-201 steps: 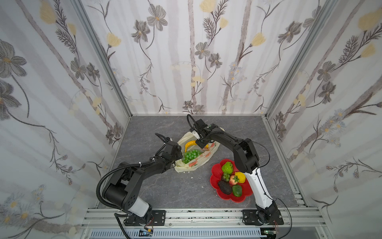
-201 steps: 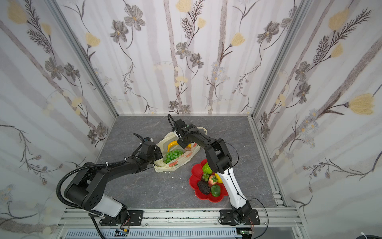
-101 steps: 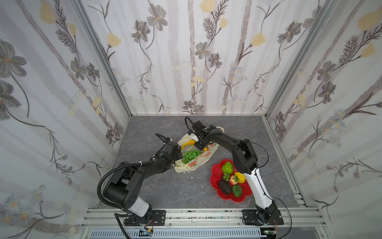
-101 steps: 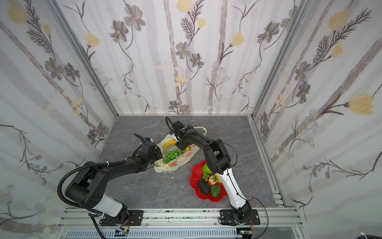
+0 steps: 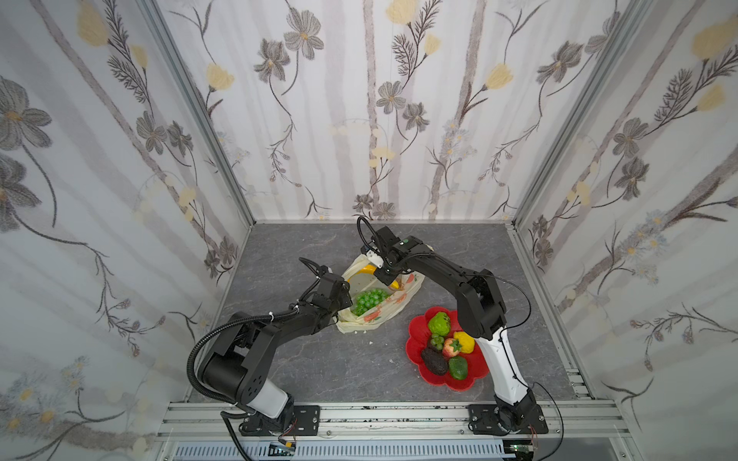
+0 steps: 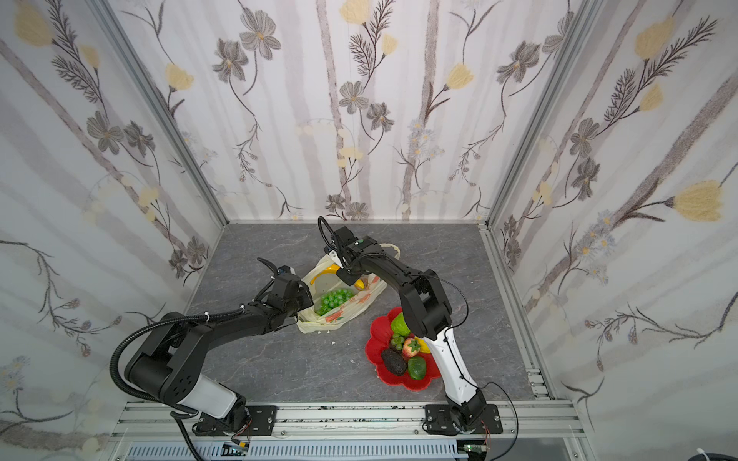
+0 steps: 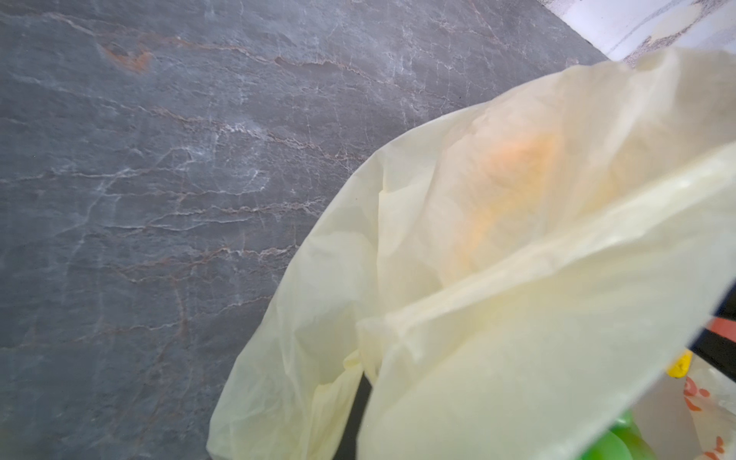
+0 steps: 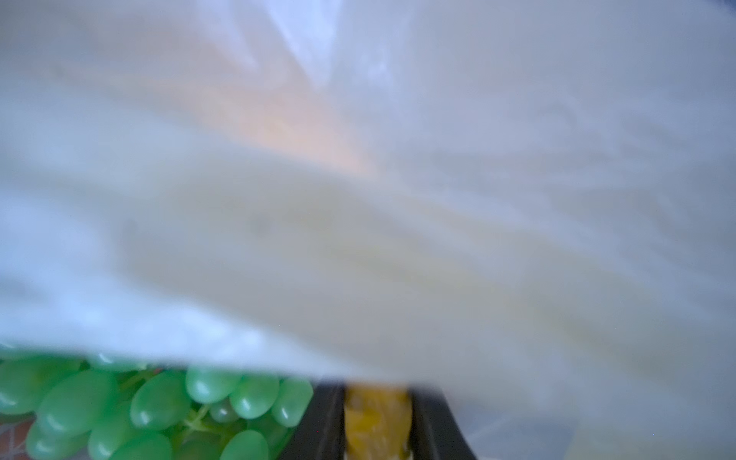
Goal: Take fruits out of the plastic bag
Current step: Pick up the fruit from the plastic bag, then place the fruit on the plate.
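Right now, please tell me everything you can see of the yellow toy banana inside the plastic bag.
The yellow curved glossy toy banana lies inside the open pale-yellow thin plastic bag, on the far side of the green grape bunch. It looks like smooth plastic. The right end effector is closed on it near one end; in the right wrist view its yellow, brown-marked skin sits between two black fingers. The arm hides its middle.

Left arm [image 5: 279,324] and right arm [image 5: 447,271]: black links, white base segments [image 5: 501,371], bolted black footplates [image 5: 479,419]; corrugated conduit [image 5: 193,353] on left.
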Controlling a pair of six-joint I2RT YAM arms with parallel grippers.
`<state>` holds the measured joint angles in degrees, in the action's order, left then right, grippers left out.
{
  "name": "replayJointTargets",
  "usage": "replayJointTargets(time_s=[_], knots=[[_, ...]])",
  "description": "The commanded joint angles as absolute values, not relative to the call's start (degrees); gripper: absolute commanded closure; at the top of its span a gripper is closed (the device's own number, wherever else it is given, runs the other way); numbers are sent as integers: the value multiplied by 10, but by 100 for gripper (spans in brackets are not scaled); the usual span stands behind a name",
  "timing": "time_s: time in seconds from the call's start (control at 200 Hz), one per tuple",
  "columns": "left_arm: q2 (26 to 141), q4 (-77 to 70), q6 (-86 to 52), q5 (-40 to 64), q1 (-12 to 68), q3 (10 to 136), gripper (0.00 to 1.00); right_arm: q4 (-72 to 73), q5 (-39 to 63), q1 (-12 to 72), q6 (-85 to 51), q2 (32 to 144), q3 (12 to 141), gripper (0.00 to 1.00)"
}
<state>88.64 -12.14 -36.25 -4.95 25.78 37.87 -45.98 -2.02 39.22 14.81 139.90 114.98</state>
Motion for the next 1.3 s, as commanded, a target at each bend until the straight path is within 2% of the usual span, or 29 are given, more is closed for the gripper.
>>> replayJointTargets(time_s=[0.0, 0.844, 1.104, 1.294], knots=[[881, -120, -365, -65, 258, 377, 100, -448, -18, 394, 150, 1378, 1137, 76], [860, -113, -387, -102, 256, 377, 100, -433, -20, 408, 11, 1158, 893, 75], [856, -113, -382, -104, 256, 372, 100, -429, -15, 410, -59, 1049, 804, 75], [856, -118, -375, -99, 255, 367, 100, -464, -49, 410, -154, 949, 729, 74]])
